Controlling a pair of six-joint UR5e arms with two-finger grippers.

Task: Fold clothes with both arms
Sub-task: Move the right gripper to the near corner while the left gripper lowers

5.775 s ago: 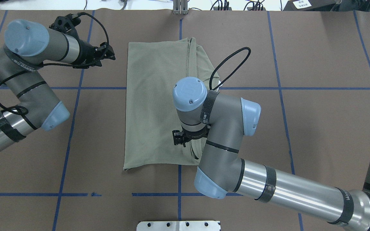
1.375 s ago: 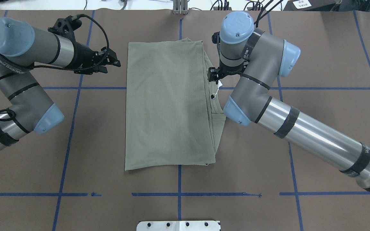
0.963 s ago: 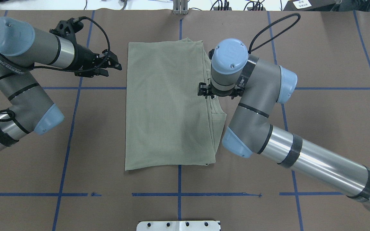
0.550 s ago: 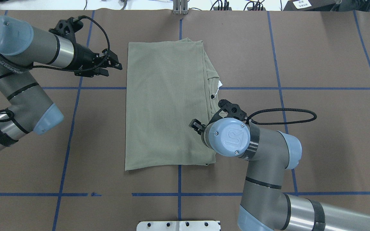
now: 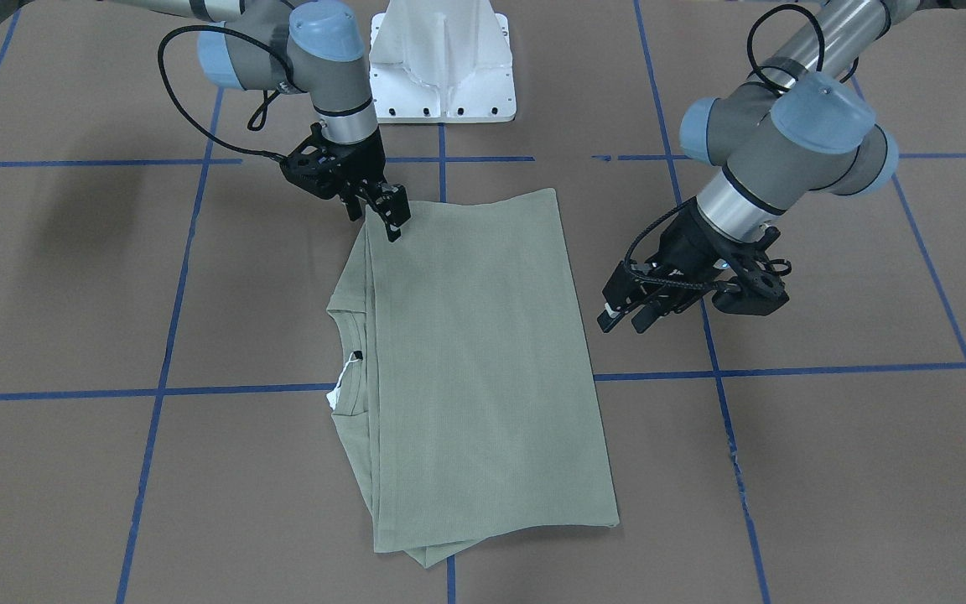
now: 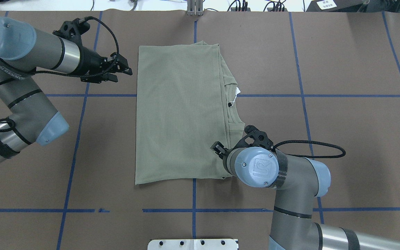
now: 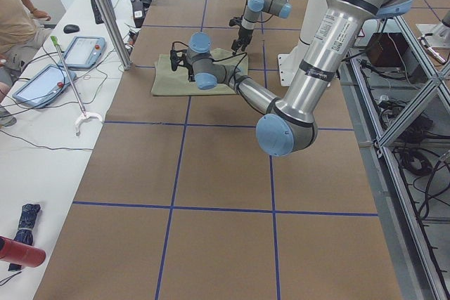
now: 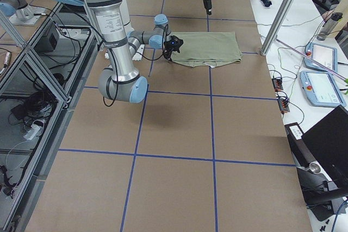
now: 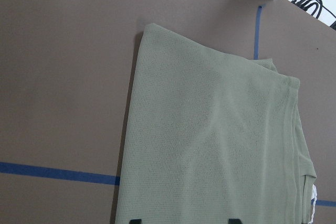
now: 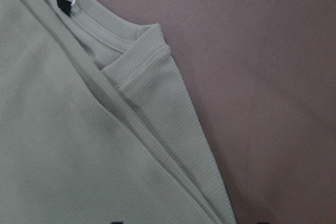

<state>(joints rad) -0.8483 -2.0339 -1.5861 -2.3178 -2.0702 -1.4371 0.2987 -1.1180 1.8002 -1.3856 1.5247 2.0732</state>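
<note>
**Right claw over near-right corner of folded shirt, left claw waiting off its left side**

The shirt (image 6: 179,114) lies mid-table (image 6: 342,139) as a tall rectangle, a bit toward the far edge, with its layers stacked along the right-hand side. The neckline (image 10: 113,35) and white neck tag (image 6: 237,91) poke out there.

The right gripper (image 5: 382,216) points down at the shirt's near-right corner, over the stacked edges. Its fingers are spread and nothing is clamped. Likely lining up to pinch that corner for the next fold.

The left gripper (image 5: 624,319) hangs beside the shirt's left edge, up by the far-left corner and clear of the cloth. Its fingers are apart and empty. Probably parked there to take the matching corner, so that both ends lift together.

Hard to tell:
- Whether the right fingertips touch the fabric; the overhead view blocks most of that claw with its own wrist.
- Both wrist views show only slivers of the fingertips at the bottom edge.
- The sleeves are folded away out of sight and no chest logo shows.
- How many layers sit on the right side is unclear.
</note>
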